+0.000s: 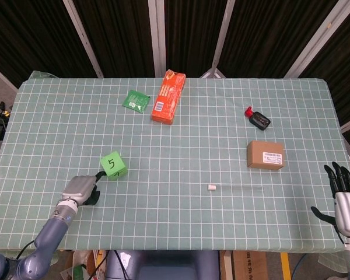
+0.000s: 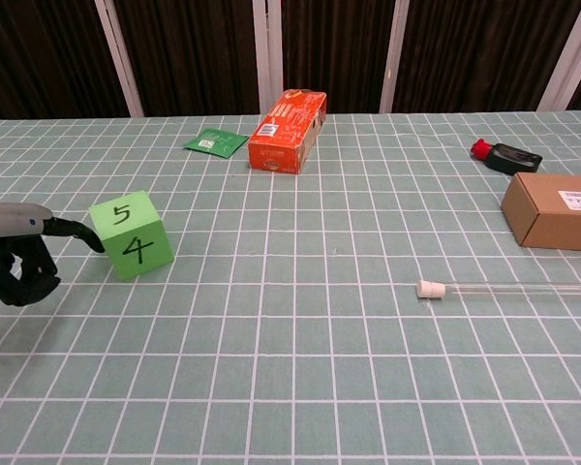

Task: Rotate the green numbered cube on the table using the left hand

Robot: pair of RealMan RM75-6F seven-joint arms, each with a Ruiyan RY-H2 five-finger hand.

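The green numbered cube sits at the front left of the table, turned at an angle, with 5 on top. In the chest view the cube shows 5 above and 4 on its near face. My left hand lies on the table just left of and nearer than the cube. One outstretched fingertip touches the cube's left side, while the other fingers of the left hand are curled in, holding nothing. My right hand hangs off the table's front right corner, fingers spread and empty.
An orange box and a green packet lie at the back. On the right are a brown cardboard box and a black bottle with a red cap. A thin tube with a white stopper lies front centre.
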